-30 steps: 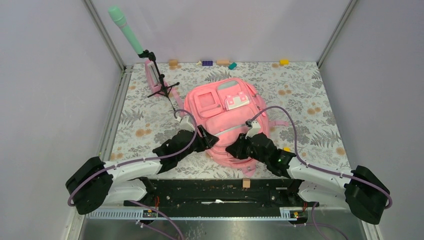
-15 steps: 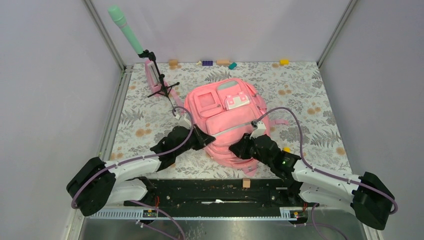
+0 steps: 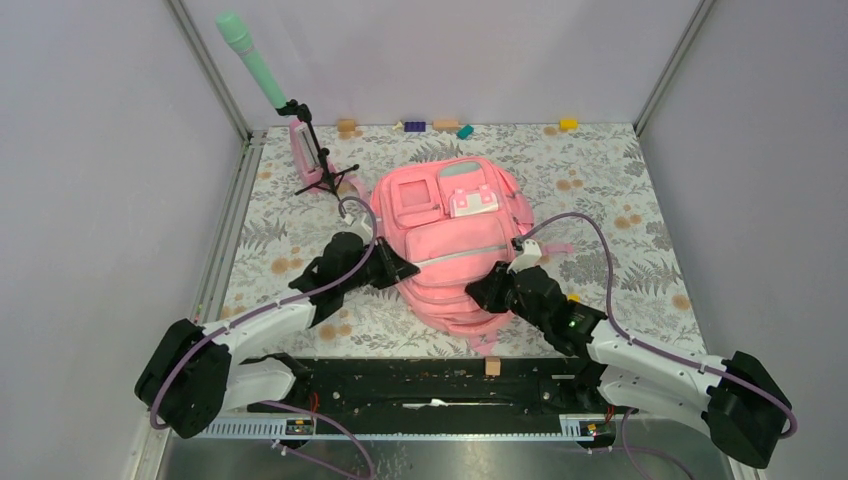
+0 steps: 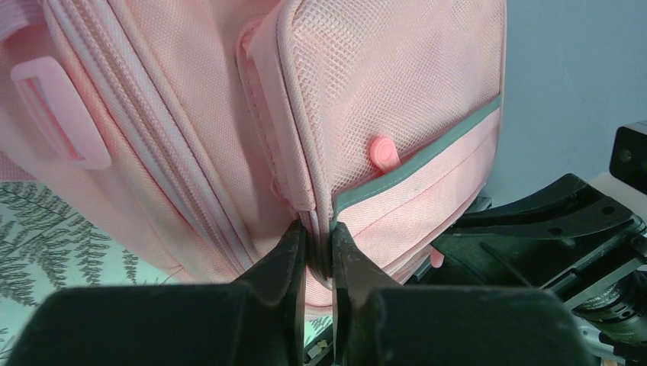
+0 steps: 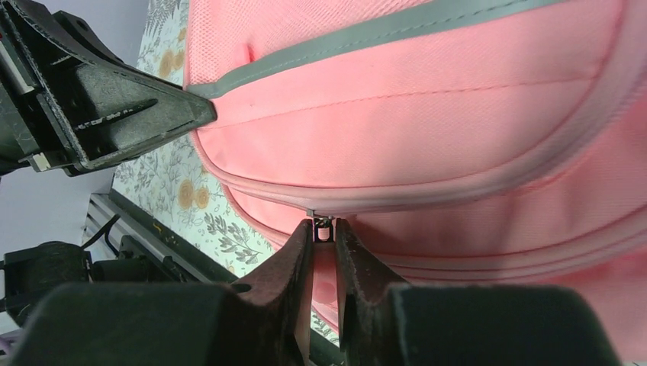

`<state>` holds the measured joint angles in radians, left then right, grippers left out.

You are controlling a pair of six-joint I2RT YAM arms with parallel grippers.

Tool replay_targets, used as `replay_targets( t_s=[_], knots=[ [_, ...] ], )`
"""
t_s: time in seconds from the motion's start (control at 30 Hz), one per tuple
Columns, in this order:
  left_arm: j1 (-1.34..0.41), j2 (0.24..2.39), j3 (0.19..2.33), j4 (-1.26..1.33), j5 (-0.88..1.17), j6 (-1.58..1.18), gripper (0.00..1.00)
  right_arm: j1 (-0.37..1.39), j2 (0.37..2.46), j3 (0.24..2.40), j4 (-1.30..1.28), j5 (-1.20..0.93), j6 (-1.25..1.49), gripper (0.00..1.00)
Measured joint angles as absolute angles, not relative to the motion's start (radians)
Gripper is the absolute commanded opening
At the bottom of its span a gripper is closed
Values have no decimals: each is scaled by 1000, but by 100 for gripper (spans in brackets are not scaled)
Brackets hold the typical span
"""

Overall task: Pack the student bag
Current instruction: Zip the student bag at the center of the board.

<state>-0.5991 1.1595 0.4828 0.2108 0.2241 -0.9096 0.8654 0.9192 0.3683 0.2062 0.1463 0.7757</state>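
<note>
The pink bag (image 3: 455, 235) lies flat on the table (image 3: 620, 230), front side up. It sits between the two grippers and reaches away past both.

The left gripper (image 4: 317, 240) is at the bag's left side. Its fingers are pressed close together and pinch the edge of the bag, right where the grey strip (image 4: 427, 156) ends. A small pink tab (image 4: 384, 152) sits just above the fingers.

The right gripper (image 5: 324, 229) is at the bag's near right edge. Its fingers are almost together too, and they pinch a tiny metal zipper pull (image 5: 323, 223).

Far beyond the left gripper stand a green microphone (image 3: 252, 55) on a black stand and a small pink metronome (image 3: 303, 148). A few little blocks (image 3: 414, 126) lie well past the bag, along the back wall.
</note>
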Motion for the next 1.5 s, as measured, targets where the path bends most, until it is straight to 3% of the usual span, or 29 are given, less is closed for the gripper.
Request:
replay_targets(
  t_s=[0.27, 0.83, 0.87, 0.97, 1.1, 1.33, 1.5],
  knots=[
    [-510, 1164, 506, 173, 317, -872, 0, 799, 870, 355, 184, 137, 747, 0],
    [-354, 1282, 725, -86, 450, -684, 0, 517, 852, 385, 137, -110, 580, 0],
    [-354, 1287, 740, -107, 450, -667, 13, 511, 852, 387, 136, -124, 576, 0],
    [-353, 1296, 789, -174, 442, -606, 67, 501, 853, 392, 129, -158, 553, 0],
    [-331, 1284, 849, -204, 327, -484, 97, 483, 875, 403, 92, -202, 517, 0],
    [-596, 1153, 881, -218, 180, -178, 99, 477, 911, 421, 85, -256, 477, 0],
    [-801, 1185, 904, -197, 141, 52, 99, 476, 911, 422, 84, -268, 472, 0]
  ],
)
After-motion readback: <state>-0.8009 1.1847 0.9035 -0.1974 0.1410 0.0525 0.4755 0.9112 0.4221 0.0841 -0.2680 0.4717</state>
